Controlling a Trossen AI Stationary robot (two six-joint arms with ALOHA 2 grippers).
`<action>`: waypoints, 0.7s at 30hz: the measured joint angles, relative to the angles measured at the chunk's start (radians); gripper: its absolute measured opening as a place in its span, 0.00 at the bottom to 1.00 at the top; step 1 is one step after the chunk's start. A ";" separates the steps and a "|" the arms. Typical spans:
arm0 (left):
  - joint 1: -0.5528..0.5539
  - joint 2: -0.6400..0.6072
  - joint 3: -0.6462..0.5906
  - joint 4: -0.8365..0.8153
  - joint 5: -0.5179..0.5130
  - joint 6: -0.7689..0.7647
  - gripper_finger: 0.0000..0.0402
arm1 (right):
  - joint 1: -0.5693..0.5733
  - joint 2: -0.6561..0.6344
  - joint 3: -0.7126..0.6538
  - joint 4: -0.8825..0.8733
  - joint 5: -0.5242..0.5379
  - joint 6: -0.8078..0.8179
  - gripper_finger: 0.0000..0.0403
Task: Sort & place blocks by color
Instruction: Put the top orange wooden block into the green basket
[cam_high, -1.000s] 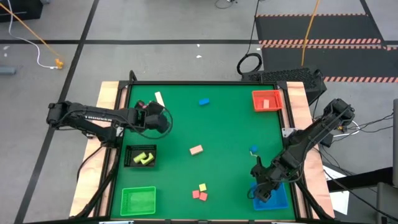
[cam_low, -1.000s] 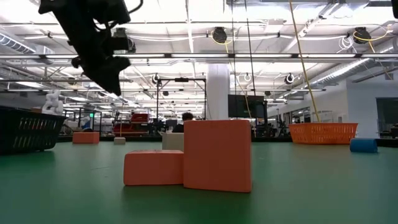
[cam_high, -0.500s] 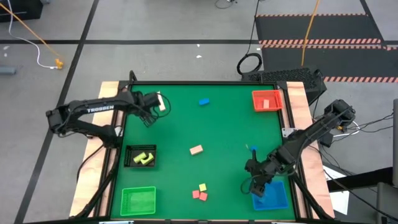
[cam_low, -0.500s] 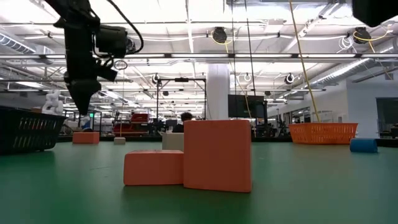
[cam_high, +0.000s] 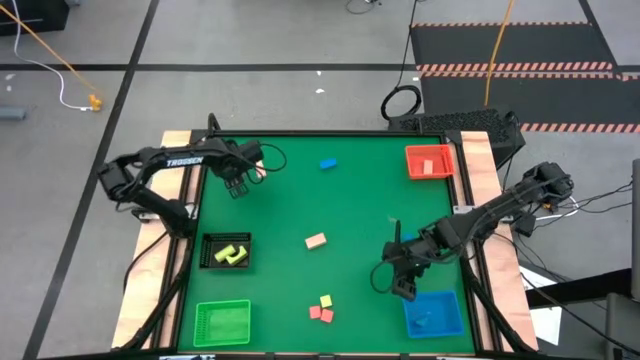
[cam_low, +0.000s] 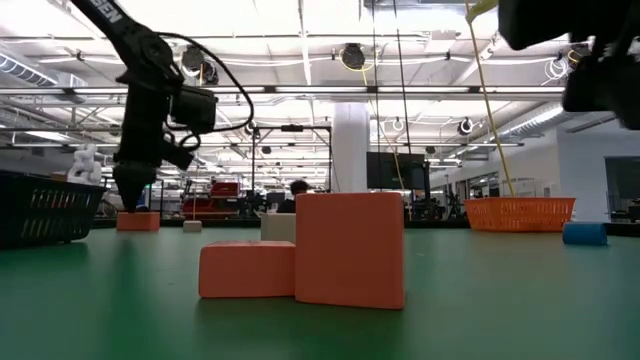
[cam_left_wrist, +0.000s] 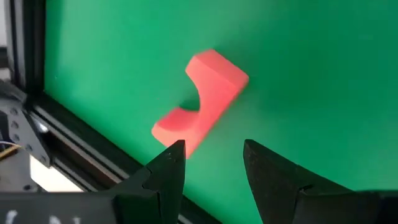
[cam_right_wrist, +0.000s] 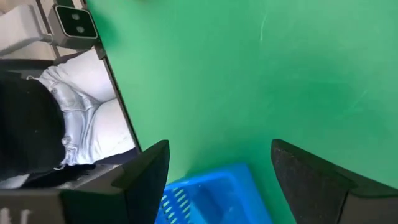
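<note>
Some blocks already sit in trays; I count several loose on the counter (cam_high: 360, 200). My left end effector (cam_left_wrist: 208, 160), spread, hovers over a pink block (cam_left_wrist: 200, 101); the right end effector (cam_right_wrist: 219, 165), spread and empty, hangs by the blue tray (cam_high: 435, 313).

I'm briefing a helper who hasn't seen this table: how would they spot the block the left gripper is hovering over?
Start at the green table and go to its far left corner, beyond the black bin. There the left gripper hangs open above a pink block beside the table's black edge. It is an arch-shaped block, with a notch scooped from one side.
</note>
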 joint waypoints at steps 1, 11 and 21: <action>0.000 0.010 0.000 0.018 -0.002 0.011 0.41 | -0.011 0.000 0.000 -0.001 0.000 -0.024 0.67; 0.029 0.030 0.001 0.089 -0.003 0.097 0.41 | -0.086 0.000 0.000 -0.001 0.000 -0.177 0.67; 0.085 0.095 0.001 0.076 0.072 0.088 0.41 | -0.105 0.000 0.000 0.000 0.002 -0.228 0.67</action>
